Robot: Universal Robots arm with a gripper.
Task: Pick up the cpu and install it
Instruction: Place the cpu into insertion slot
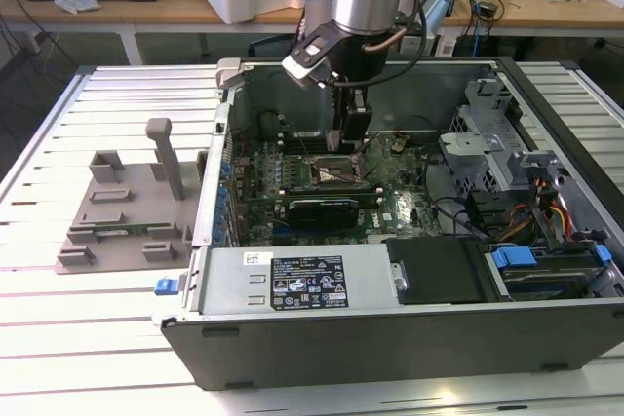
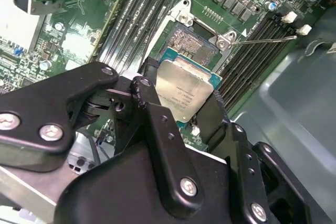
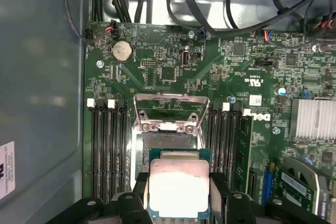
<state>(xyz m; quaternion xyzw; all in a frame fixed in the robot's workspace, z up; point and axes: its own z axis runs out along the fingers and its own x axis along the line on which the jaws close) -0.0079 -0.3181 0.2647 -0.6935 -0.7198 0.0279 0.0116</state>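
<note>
Holds the cpu (image 2: 186, 90) in the gripper (image 2: 181, 103), clamped shut on two opposite edges, lid side up. Hangs just over the open socket (image 3: 167, 142), overlapping its near edge and not yet seated, to judge from both wrist views. In the exterior view, stands inside the case (image 1: 390, 338) at about 10 o'clock from its centre, with the card (image 1: 327, 207) just at 6 o'clock of the socket.

Looks like the placing step, with the pickup done.

- Square the cpu to the socket frame first. Seems turned a little against it in the second wrist view, though could be the camera's angle.
- Match the notches and the corner mark before going down. Cannot make them out here.
- Keep the cpu level and lower it straight. Avoid any sliding across the contacts, likely to bend at a touch.
- Mind the raised plate (image 3: 170, 111) at the socket's far side and the lever (image 2: 262, 40) lying out beside it. Keep the gripper clear of both.
- Mind also the memory slots (image 3: 107, 145) flanking the socket close on two sides, probably tight for the gripper.
- Let go only once flat in the frame all round, and use no downward force.
</note>
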